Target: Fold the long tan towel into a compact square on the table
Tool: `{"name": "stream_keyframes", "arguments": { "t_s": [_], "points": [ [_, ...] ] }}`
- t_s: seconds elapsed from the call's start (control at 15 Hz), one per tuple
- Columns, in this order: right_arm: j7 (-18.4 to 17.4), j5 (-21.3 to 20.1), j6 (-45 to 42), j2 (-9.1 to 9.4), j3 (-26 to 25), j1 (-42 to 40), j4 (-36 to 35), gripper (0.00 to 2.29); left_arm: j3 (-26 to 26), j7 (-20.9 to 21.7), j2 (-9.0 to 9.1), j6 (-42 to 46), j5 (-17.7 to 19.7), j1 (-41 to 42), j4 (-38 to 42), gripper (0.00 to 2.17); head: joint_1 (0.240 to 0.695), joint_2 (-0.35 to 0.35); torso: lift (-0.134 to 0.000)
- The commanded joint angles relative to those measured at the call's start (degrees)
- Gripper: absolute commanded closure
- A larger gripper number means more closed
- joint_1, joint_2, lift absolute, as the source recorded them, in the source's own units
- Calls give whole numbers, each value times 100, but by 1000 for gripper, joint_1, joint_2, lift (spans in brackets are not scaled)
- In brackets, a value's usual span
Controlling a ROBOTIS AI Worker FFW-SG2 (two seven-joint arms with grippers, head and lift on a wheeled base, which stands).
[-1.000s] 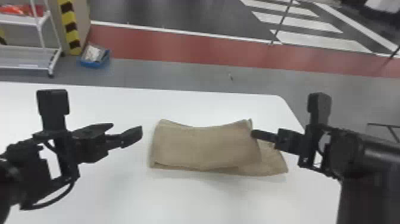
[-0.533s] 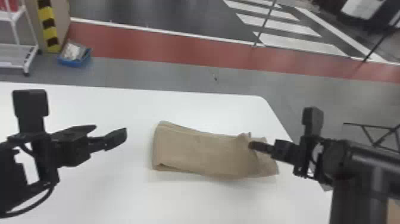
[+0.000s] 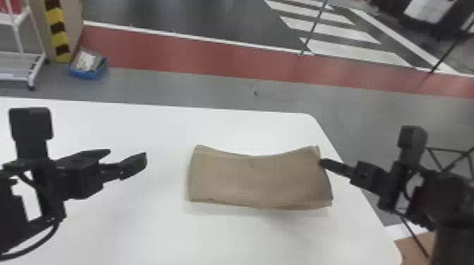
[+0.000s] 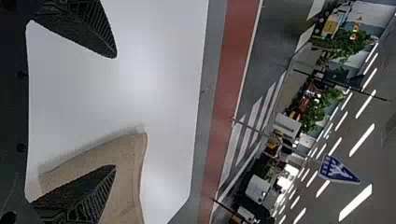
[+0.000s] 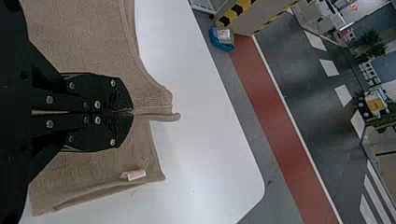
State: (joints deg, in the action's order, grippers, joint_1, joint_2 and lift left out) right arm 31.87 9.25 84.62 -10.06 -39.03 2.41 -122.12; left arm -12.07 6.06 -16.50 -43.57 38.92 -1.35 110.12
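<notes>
Right claw (image 3: 323, 163) moved rightward, tan towel (image 3: 252, 181) clamped by one edge

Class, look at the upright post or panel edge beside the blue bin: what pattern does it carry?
Yellow-and-black slanted stripes on the panel edge, clearest in the head view.

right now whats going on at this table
The robot is folding the tan towel on the white table. Its right gripper is shut on the towel near its right end. The left gripper is open and empty, to the left of the towel. The towel lies as a layered, oblong strip, not yet a compact square.
</notes>
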Motion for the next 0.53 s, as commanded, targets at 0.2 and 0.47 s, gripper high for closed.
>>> {"name": "stream_keyframes", "arguments": {
  "t_s": [0.2, 0.47],
  "points": [
    [47, -46, -626, -145, 71, -12, 891, 1295, -59, -9, 42, 1, -34, 56, 0, 33, 695, -350, -124],
    [117, -73, -643, -198, 45, 40, 865, 1295, 38, -26, -2, 1, -34, 170, 97, 33, 695, -350, -124]
  ]
}}
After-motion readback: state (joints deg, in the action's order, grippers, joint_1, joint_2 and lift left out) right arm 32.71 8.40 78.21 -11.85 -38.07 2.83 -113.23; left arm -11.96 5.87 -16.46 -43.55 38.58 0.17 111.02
